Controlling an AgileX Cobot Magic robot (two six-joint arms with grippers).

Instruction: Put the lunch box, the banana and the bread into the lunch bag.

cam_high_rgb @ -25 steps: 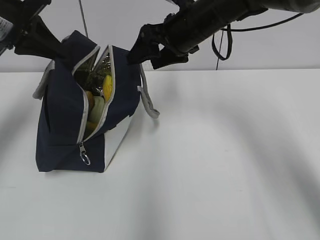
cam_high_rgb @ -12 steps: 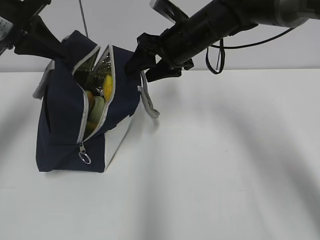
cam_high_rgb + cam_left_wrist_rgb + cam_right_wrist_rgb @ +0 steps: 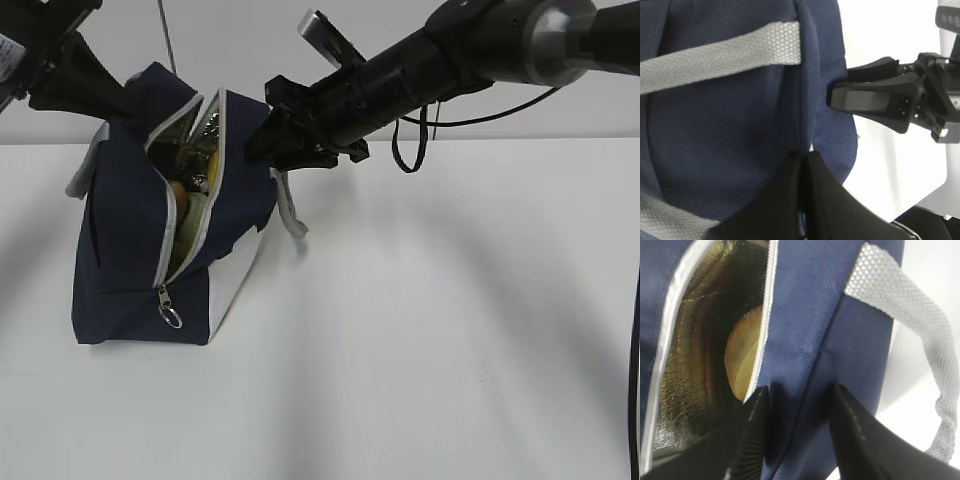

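Lunch bag (image 3: 135, 250): navy-blue fabric, standing on the left part of the white desk (image 3: 430, 330), its zipper end facing the near side. The top zipper is undone and the mouth gapes, showing a shiny foil lining.
Zipper pull (image 3: 170, 317): a metal ring hanging low at the near end of the grey zipper tape.
Side panel (image 3: 232, 282): white, on the bag's right face near the bottom.
Handles: 2 grey straps; one (image 3: 290, 205) droops off the right side just below the right arm, the other (image 3: 88, 165) shows at the far left edge.
Bread (image 3: 742, 357): golden-brown roll inside the bag, seen through the mouth in the right wrist view, lying against the foil lining.
Lunch box (image 3: 190, 225): a pale green patch inside the mouth, below the orange-brown bit; only a sliver shows.
Banana: I cannot make it out for certain in these views.
Left gripper (image 3: 802, 200): at the bag's upper left edge; its fingers are pressed together, pinching a fold of the navy fabric beside the grey strap.
Right gripper (image 3: 795, 425): reaching in from the upper right to the bag's right rim; its 2 fingers (image 3: 752, 440) straddle the navy wall beside the zipper tape, one on the mouth side, one outside. Whether they grip the fabric firmly I cannot tell.
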